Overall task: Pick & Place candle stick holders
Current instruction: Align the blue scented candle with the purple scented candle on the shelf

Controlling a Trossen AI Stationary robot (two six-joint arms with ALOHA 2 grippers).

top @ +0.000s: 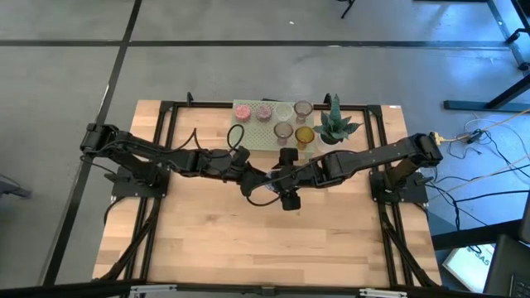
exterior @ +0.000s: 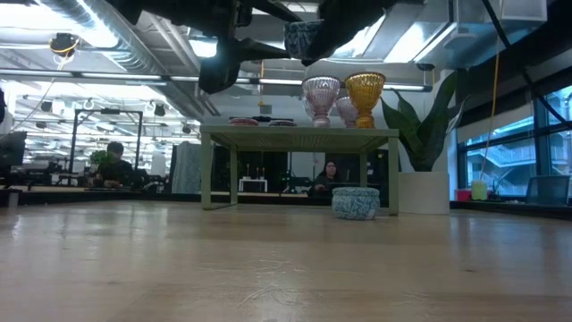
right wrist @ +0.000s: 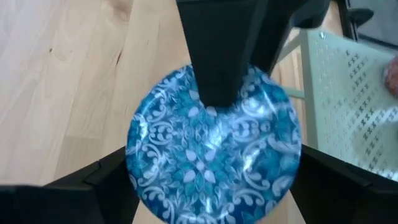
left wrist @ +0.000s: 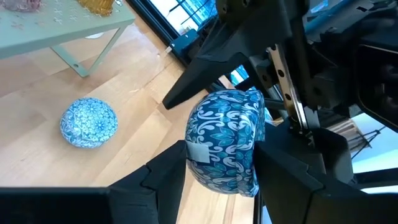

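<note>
A blue patterned candle stick holder (left wrist: 227,140) (right wrist: 214,155) hangs high above the table (exterior: 304,38), where both arms meet mid-table. My left gripper (left wrist: 224,171) (top: 263,182) is shut on it. My right gripper (right wrist: 211,183) (top: 286,180) is open, one finger close beside each side of that holder; whether they touch it I cannot tell. A second blue holder (left wrist: 89,122) (exterior: 356,203) rests on the table by the pale green stand (top: 248,132). On the stand are several holders, among them a mauve one (exterior: 322,94) and an amber one (exterior: 365,94). My left gripper pinches the blue holder between its two fingers (left wrist: 168,180), one on each of two opposite sides. One finger lies over the holder's round patterned face (right wrist: 205,118). The fingers come nearly level from the table's left. The holder is lifted clear of the table.
A spiky green potted plant (top: 335,124) stands right of the stand at the far edge. Bare wooden tabletop (top: 265,240) spreads toward the near edge. Black frame rails (top: 166,149) run along the table's left and right sides.
</note>
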